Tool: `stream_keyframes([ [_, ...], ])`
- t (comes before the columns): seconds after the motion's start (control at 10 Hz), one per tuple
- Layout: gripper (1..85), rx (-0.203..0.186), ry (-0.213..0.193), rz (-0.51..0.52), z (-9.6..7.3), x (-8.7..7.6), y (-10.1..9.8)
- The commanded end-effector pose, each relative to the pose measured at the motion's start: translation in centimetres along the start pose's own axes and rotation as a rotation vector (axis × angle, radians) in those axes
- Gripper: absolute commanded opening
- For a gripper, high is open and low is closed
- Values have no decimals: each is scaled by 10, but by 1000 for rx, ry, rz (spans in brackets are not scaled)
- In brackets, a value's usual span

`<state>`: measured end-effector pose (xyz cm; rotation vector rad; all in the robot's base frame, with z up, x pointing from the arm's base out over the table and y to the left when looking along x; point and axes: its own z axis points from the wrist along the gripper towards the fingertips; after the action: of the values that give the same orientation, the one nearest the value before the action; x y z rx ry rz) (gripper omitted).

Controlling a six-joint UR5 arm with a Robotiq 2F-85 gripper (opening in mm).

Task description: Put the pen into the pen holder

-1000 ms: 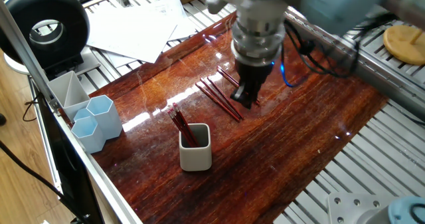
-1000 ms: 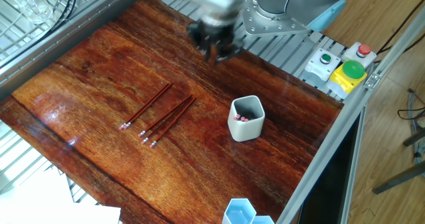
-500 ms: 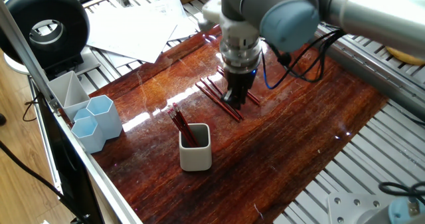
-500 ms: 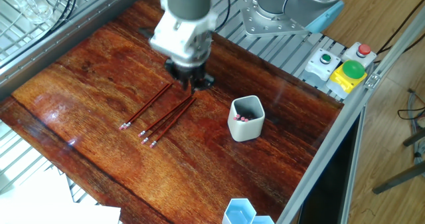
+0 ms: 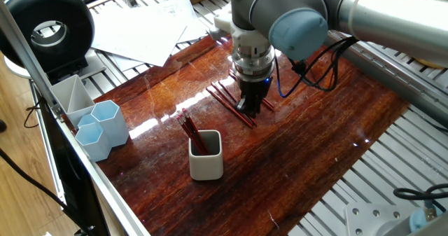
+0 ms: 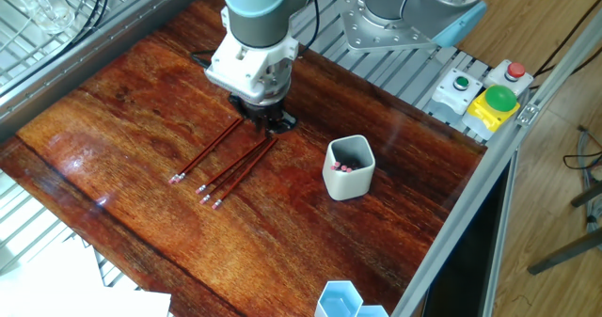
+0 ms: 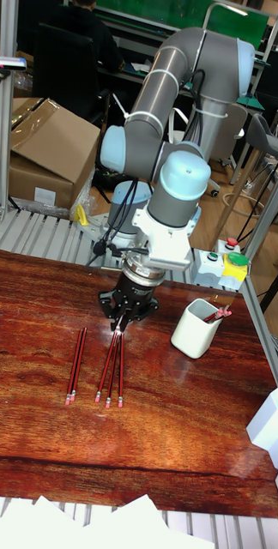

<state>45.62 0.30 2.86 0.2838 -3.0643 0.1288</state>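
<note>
Tool [image 6: 264, 121] sat low over the far ends of the pens [image 6: 237, 167], left of the pen holder [image 6: 349, 167]; grip state unclear. Pens looked thin, stiff, light and slick on the glossy tabletop [image 6: 141, 82], so pinch one mid-shaft or near its end.

I count five pens [image 7: 110, 369] lying flat, one pen holder [image 5: 206, 164] (more stand inside, too bunched to count), and three blue cups [image 5: 105, 124] at the left.

Glossy red-brown wooden tabletop [image 5: 315, 145], cardboard boxes [image 7: 40, 150], wood floor [image 6: 555, 16], office chair [image 7: 259, 137]
</note>
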Motion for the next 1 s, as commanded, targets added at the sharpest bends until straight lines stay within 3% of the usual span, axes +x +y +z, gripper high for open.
stream_keyframes([
  [0.0, 233, -10, -20, 27, 2, -6, 1],
  [0.6, 220, -8, -79, 46, 2, -22, 0],
  [0.9, 157, -18, -63, 74, 2, -18, 2],
])
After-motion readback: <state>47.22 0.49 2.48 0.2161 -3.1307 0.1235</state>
